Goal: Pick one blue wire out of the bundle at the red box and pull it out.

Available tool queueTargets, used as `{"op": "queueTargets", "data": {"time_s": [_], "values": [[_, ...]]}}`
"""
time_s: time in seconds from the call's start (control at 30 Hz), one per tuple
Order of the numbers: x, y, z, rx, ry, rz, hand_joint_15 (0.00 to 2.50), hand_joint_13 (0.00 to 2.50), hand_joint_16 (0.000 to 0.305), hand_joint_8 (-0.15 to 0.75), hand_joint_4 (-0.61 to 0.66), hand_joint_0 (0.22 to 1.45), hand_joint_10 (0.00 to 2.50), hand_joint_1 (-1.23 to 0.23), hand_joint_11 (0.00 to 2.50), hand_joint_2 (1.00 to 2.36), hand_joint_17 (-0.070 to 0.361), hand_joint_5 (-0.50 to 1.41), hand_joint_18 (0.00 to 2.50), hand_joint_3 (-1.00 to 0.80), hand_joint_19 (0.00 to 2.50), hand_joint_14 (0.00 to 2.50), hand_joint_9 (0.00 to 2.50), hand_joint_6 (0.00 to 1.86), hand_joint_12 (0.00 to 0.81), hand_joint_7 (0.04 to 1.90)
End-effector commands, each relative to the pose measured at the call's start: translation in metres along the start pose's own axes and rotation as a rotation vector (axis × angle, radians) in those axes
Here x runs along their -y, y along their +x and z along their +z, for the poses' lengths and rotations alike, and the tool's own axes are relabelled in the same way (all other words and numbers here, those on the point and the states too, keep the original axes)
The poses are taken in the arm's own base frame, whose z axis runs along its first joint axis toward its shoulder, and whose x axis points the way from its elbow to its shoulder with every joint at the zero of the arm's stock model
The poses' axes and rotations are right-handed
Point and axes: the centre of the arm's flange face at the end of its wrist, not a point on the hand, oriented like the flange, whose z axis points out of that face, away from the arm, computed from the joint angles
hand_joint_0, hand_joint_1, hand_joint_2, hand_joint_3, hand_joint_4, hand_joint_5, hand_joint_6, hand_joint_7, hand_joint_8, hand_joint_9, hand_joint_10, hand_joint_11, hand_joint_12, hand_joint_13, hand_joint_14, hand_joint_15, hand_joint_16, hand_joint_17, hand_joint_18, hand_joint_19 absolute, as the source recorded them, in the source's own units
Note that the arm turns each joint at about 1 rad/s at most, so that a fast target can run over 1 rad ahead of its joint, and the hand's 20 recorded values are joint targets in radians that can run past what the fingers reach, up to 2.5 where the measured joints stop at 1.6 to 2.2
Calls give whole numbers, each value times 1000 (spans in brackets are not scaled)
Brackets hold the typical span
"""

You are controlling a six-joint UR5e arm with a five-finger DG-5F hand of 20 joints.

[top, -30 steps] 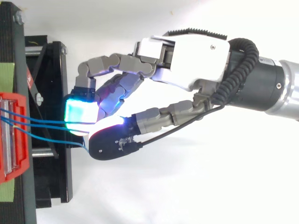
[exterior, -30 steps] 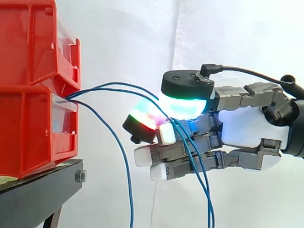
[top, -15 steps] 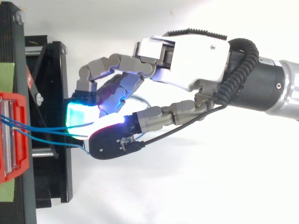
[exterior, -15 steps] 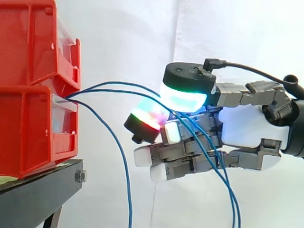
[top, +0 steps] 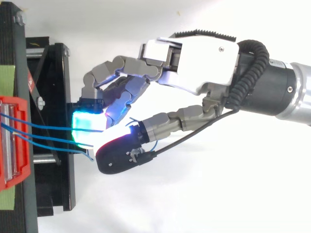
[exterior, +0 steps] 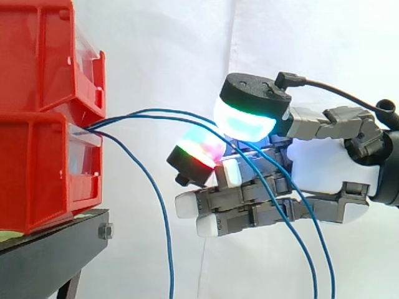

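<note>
Rolling the finger pads on two wires (exterior: pixel 156 114) just off the box (exterior: pixel 37 168), to work one apart from the other.

Hand (top: pixel 204 63) in from right, fingers curled, glowing pads (top: pixel 87 128) closed tog. on blue wires (top: pixel 48 127). Strung left from pads into red bin (top: pixel 24 170), across blk stand (top: pixel 53 73).

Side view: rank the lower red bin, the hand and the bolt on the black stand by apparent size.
1. hand, fingers closed on blue wires
2. lower red bin, partly cut off at the frame edge
3. bolt, by far the smallest
</note>
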Motion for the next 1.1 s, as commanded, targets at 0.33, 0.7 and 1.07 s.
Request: {"op": "queueTargets", "data": {"time_s": [0.33, 0.7, 1.07], "values": [[0, 0, 0, -1, 0, 0, 374, 695, 52, 273, 173, 547, 19, -682, 684, 1005, 116, -114, 472, -420, 436, 14, 1072, 829, 356, 1078], [-1, 0, 0, 1, -1, 2, 368, 718, 49, 274, 158, 575, 21, -669, 684, 1009, 111, -93, 495, -376, 429, 16, 1139, 823, 352, 1133], [0, 0, 0, 1, 0, 0, 376, 714, 49, 270, 126, 585, 20, -711, 692, 1013, 110, -83, 501, -297, 429, 15, 1152, 825, 355, 1169]]}}
